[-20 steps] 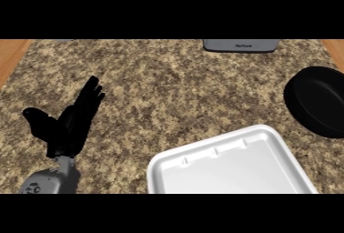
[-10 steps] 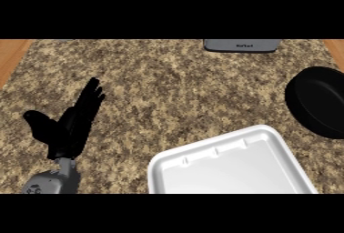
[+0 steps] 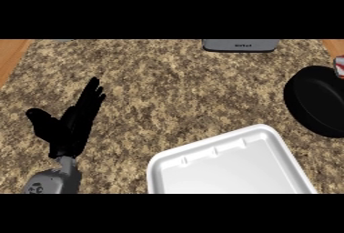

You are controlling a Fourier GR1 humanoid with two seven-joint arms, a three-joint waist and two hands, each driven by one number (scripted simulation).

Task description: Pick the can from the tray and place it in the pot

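Note:
A white tray point(image 3: 232, 168) lies at the lower right of the speckled counter, and no can shows in it. The black pot point(image 3: 319, 102) sits at the right edge, partly cut off by the frame. Just above the pot, a small red and white thing point(image 3: 339, 67) peeks in at the right edge; it may be the can, and what holds it is hidden. My left hand point(image 3: 70, 123) rests at the lower left with fingers straight and pointing up, far from the tray and holding nothing. My right hand does not show.
A grey appliance point(image 3: 240, 44) stands at the counter's far edge, top centre right. Wooden floor point(image 3: 12, 54) shows past the counter's left edge. Bare counter point(image 3: 181, 95) lies between my left hand and the pot.
A red and white thing has come into view at the right edge above the pot. My left hand has not moved.

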